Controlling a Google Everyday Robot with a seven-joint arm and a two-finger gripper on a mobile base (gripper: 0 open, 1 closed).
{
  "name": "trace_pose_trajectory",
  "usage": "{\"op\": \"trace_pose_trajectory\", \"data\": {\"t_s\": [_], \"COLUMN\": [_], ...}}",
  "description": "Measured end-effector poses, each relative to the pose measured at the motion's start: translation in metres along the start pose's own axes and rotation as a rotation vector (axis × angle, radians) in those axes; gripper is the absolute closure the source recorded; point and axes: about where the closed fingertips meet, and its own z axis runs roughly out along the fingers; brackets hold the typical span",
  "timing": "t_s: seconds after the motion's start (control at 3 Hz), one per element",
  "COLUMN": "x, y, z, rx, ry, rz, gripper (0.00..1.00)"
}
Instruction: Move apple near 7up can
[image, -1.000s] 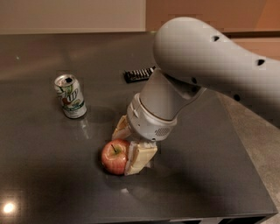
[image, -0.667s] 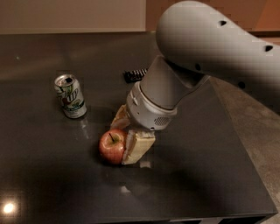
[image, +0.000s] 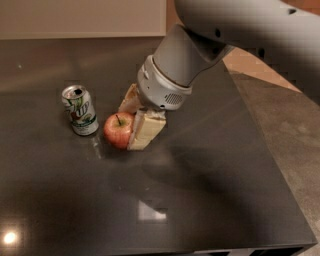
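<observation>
The red apple (image: 118, 130), with a short stem, sits between the two tan fingers of my gripper (image: 131, 125). One finger (image: 146, 131) is at its right front and the other is behind it. The gripper is shut on the apple and holds it above the table. The white-and-green 7up can (image: 80, 110) stands upright just left of the apple, with a small gap between them. My grey arm (image: 180, 65) comes down from the upper right.
The dark glossy table (image: 200, 200) ends at its right edge (image: 270, 165), with stone floor (image: 295, 125) beyond. The front edge runs along the bottom of the view. A pale wall panel (image: 80, 17) stands behind the table.
My gripper has carried the apple away from the table's front and to the left. It now sits right beside the can. The arm now hides the black bar at the back.
</observation>
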Motion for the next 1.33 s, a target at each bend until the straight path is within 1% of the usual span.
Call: {"op": "trace_pose_trajectory", "data": {"t_s": [0.33, 0.67, 1.0, 1.33], "x": [-0.002, 0.003, 0.011, 0.019], "y": [-0.031, -0.051, -0.065, -0.079], "z": [0.003, 0.016, 0.031, 0.046], "rx": [0.005, -0.01, -0.03, -0.036], "ry": [-0.013, -0.013, -0.008, -0.021], "rz": [0.019, 0.044, 0.076, 0.101], "gripper": [1.0, 1.0, 1.0, 1.0]}}
